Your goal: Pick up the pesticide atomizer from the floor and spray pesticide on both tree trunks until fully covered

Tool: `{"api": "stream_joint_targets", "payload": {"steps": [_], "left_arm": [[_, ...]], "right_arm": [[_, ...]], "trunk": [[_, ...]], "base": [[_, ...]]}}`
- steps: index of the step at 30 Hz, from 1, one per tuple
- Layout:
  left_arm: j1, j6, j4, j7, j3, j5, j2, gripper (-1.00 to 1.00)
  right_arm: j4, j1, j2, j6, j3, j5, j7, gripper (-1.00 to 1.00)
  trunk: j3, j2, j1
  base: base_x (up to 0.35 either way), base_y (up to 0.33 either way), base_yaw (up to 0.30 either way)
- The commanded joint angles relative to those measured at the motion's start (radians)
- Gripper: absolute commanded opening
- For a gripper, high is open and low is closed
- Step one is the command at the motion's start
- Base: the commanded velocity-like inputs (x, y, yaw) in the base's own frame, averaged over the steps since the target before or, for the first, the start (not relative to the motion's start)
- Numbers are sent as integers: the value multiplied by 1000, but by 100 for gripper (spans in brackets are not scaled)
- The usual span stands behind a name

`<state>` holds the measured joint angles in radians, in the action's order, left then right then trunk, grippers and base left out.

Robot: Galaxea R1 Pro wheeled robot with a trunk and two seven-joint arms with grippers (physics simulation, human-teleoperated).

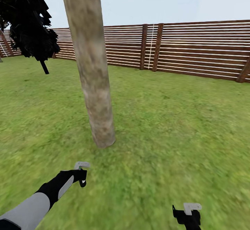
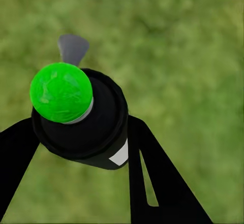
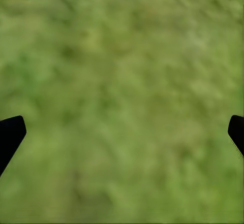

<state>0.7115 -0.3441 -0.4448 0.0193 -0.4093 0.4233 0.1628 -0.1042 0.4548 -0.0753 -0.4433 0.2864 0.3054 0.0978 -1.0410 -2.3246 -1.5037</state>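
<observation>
Left gripper [image 2: 76, 148] grips the atomizer [image 2: 79, 117] near the trunk [image 1: 92, 70], right gripper [image 3: 122, 132] gapes empty; next, aim the nozzle and spray

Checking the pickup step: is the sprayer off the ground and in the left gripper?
Yes, it is held. The left gripper has its jaws closed around the sprayer, with grass beyond it.

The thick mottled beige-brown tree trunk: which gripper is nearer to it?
Left. The left gripper hovers just before the thick mottled beige-brown tree trunk; the right gripper sits farther back and right.
</observation>
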Motion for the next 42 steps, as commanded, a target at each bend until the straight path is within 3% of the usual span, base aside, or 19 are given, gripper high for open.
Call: {"api": "stream_joint_targets", "payload": {"steps": [1,8,10,11,14,16,18,19,21,24,26,29,31,32,36,37,40,41,42], "left_arm": [[0,-4,-2,0,-4,4,2,-100],[-1,-3,-3,0,-7,1,-8,-100],[-2,-2,-4,1,-8,2,-19,-100],[-2,-2,-5,1,-8,1,-38,-100],[-1,-3,-4,1,-7,5,-47,-100],[3,-4,-3,1,-4,9,-34,-100],[9,-6,-3,1,0,13,20,-100],[10,-7,-3,2,18,18,44,-100],[9,-8,-4,4,60,20,53,-100],[10,-11,-32,4,67,15,-12,-100],[11,-23,-69,5,72,13,-25,-100],[13,-61,-111,5,83,20,49,-100],[3,-77,-196,5,80,17,96,-100],[0,-81,-216,4,74,15,95,-100],[3,-86,-240,4,52,12,41,-100],[6,-87,-246,4,54,12,40,-100],[15,-90,-262,4,71,17,70,-100],[27,-107,-265,6,113,23,107,-100],[29,-139,-274,8,134,18,109,-100]], "right_arm": [[1,1,0,-3,5,11,5,100],[1,1,0,-3,5,11,5,100],[1,1,0,-3,5,11,5,100],[1,1,0,-3,5,11,5,100],[1,1,0,-3,5,11,5,100],[1,1,0,-3,5,11,5,100],[1,1,0,-3,5,11,5,100],[1,1,0,-3,5,11,5,100],[1,1,0,-3,5,11,5,100],[1,1,0,-3,5,11,5,100],[1,1,0,-3,5,11,5,100],[1,1,0,-3,5,11,5,100],[1,1,0,-3,5,11,5,100],[1,1,0,-3,5,11,5,100],[1,1,0,-3,5,11,5,100],[1,1,0,-3,5,11,5,100],[1,1,0,-3,5,11,5,100],[1,1,0,-3,5,11,5,100],[1,1,0,-3,5,11,5,100]], "trunk": [[-1,0,0],[-1,0,0],[-1,0,0],[-1,0,0],[-1,0,0],[-1,0,0],[-1,0,0],[-1,0,0],[-1,0,0],[-1,0,0],[-1,0,0],[-1,0,0],[-1,0,0],[-1,0,0],[-1,0,0],[-1,0,0],[-1,0,0],[-1,0,0],[-1,0,0]], "base": [[332,0,0],[299,-83,0],[95,-220,0],[-91,-222,0],[-57,-88,-22],[-10,-15,-188],[-3,-4,-246],[-1,-1,-236],[0,0,-92],[0,0,-16],[0,0,-3],[0,0,0],[-35,0,0],[-197,0,0],[-168,0,0],[-25,0,0],[-8,0,0],[0,0,0],[0,0,0]]}}
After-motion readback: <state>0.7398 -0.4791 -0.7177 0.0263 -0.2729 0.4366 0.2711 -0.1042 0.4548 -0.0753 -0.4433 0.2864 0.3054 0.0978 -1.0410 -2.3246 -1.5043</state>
